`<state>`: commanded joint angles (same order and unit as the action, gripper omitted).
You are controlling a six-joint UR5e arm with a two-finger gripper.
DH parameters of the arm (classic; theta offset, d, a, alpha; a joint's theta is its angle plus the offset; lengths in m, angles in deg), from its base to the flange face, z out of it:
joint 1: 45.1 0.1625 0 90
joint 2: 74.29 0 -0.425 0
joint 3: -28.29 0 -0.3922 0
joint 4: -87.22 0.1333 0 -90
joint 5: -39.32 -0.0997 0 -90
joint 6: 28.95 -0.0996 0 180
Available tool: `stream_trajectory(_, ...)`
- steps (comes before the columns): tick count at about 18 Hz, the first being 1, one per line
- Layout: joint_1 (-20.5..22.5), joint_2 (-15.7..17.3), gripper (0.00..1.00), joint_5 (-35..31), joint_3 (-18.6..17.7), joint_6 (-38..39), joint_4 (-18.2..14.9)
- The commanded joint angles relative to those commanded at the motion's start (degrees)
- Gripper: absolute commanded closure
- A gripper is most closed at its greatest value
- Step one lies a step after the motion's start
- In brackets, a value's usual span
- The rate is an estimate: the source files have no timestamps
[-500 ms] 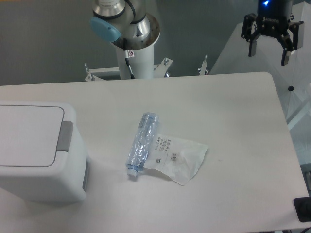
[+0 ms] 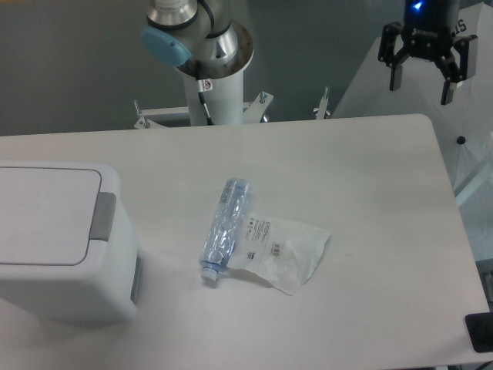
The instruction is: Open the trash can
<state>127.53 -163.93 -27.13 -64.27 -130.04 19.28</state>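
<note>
On the table [image 2: 370, 169]: one trash can [image 2: 54, 243], one bottle [image 2: 225, 230], one bag [image 2: 285, 250]; gripper [image 2: 421, 83] spread.

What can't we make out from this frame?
- Trash can: left side cut off by the frame edge; its inside is hidden by the closed lid.
- Arm: only the base column and the hand show; the links between are above the top edge.
- Plastic bag: label print too small to read.
- Crushed bottle: its label is not legible.
- Dark object: cut off by the right edge, unidentifiable.
</note>
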Motion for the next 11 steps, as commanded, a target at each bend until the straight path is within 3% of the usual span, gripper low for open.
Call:
stream_trajectory(4,-2.9,0.0,0.0,0.1,0.5,9.8,-0.1)
stream_trajectory(9,-10.5,0.0,0.0,-0.2,2.2,32.8,0.1)
stream_trajectory(11,-14.4,-0.4,0.0,-0.3,2.6,42.1,1.6)
